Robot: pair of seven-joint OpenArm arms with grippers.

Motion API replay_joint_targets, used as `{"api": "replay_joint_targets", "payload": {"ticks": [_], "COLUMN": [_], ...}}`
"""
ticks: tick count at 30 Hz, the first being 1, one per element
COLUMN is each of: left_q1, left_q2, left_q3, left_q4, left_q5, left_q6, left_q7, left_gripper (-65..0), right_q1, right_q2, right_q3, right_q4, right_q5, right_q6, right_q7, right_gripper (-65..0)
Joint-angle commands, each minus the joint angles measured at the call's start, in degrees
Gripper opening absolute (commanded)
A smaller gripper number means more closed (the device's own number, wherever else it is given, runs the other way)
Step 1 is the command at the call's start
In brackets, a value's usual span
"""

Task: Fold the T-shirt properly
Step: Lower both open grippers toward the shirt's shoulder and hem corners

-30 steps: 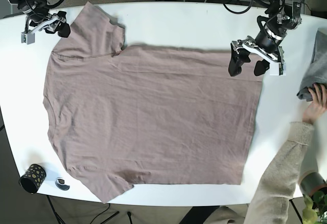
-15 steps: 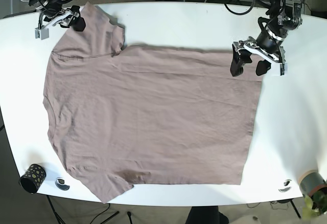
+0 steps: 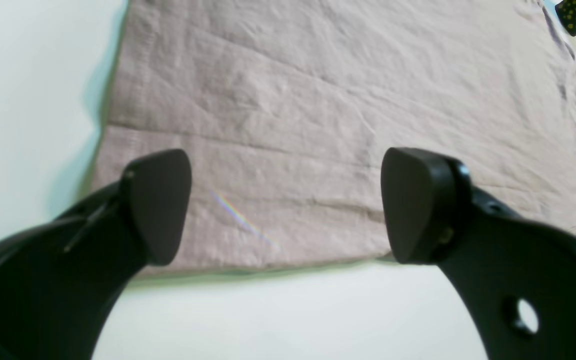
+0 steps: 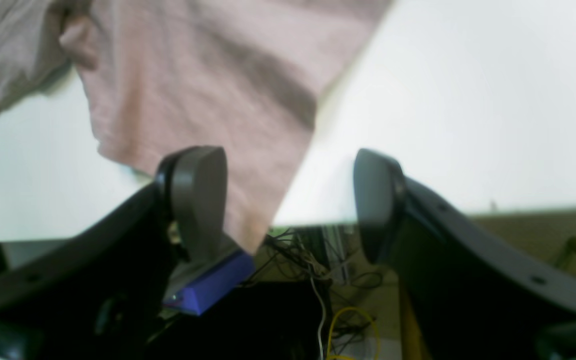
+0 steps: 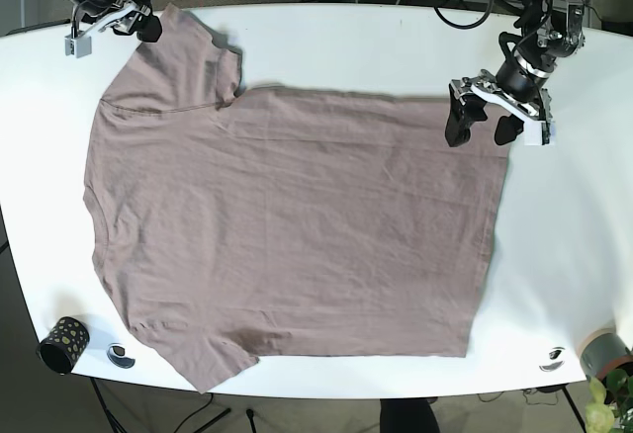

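Above the T-shirt hem corner, my left gripper hangs spread; right gripper spread at the sleeve; shirt's length runs left-right

Dusty mauve-pink T-shirt lies spread flat on the white desk, unfolded, one layer showing. Collar side faces base view's left, hem runs down the right side. One sleeve sticks out at top left, reaching the desk's far edge; the other sleeve points to the bottom left, its tip at the near edge. Fabric is lightly wrinkled all over, with a faint crease line along the top part of the body. Hem corner at upper right is flat. Top sleeve's end shows close up in the right wrist view, slightly rumpled.
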Motion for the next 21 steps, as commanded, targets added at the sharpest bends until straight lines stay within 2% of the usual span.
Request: {"api": "replay_joint_targets", "payload": {"ticks": [1, 10, 21], "left_q1": [-0.15, -0.15, -0.06], "left_q2": [-0.55, -0.64, -2.13], "left_q3": [-0.41, -0.41, -0.58], "left_q4": [0.96, 0.96, 0.96], "left_q5": [-0.51, -0.51, -0.60], "left_q6": [-0.43, -0.43, -0.43], "left_q7": [-1.13, -1.13, -1.13], "left_gripper": [-8.9, -8.9, -8.9], "right_q1": [-0.62, -0.70, -1.58], "right_q2": [0.38, -2.52, -2.61], "right_q3": [-0.51, -4.64, -4.64], "right_q4": [0.89, 0.89, 0.89], "right_q5": [0.41, 0.33, 0.24], "right_q6": [0.32, 0.32, 0.32], "right_q7": [0.20, 0.20, 0.20], "right_gripper": [-26.3, -26.3, -26.5]}}
